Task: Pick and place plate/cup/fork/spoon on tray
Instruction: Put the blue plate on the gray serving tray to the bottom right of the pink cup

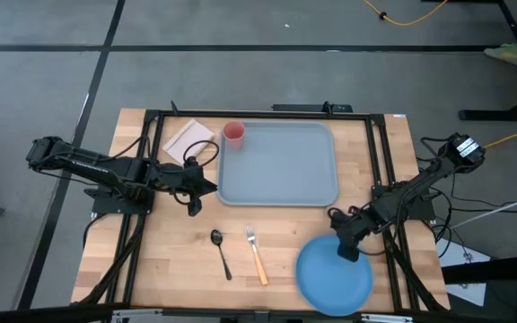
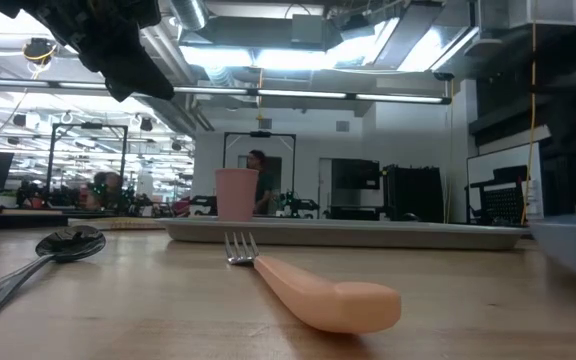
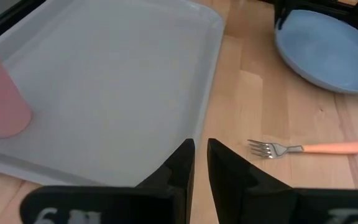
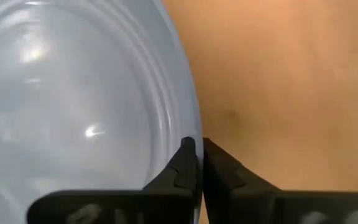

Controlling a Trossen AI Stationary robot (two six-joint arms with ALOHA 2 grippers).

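The pink-red cup [image 1: 233, 134] stands upright in the far left corner of the pale grey-blue tray [image 1: 281, 175]. The dark spoon [image 1: 221, 252] and the orange-handled fork [image 1: 256, 254] lie flat on the table, near of the tray. The bright-blue plate [image 1: 333, 276] is at the near right. My right gripper [image 1: 346, 250] is shut on the plate's far right rim. My left gripper [image 1: 210, 187] is shut and empty, above the table by the tray's near left corner; it also shows in the left wrist view [image 3: 201, 159]. My right gripper pinches the plate's rim [image 4: 194, 134] on its far right side, one finger over the plate's inside and one outside. The fingers slant down from the table's right side, across the rim. Whether the plate is off the table I cannot tell.
A beige pad [image 1: 188, 137] lies left of the tray at the far left. A dark metal frame [image 1: 151, 170] runs along the table's left, right and far sides. Bare wood lies between the fork and the plate.
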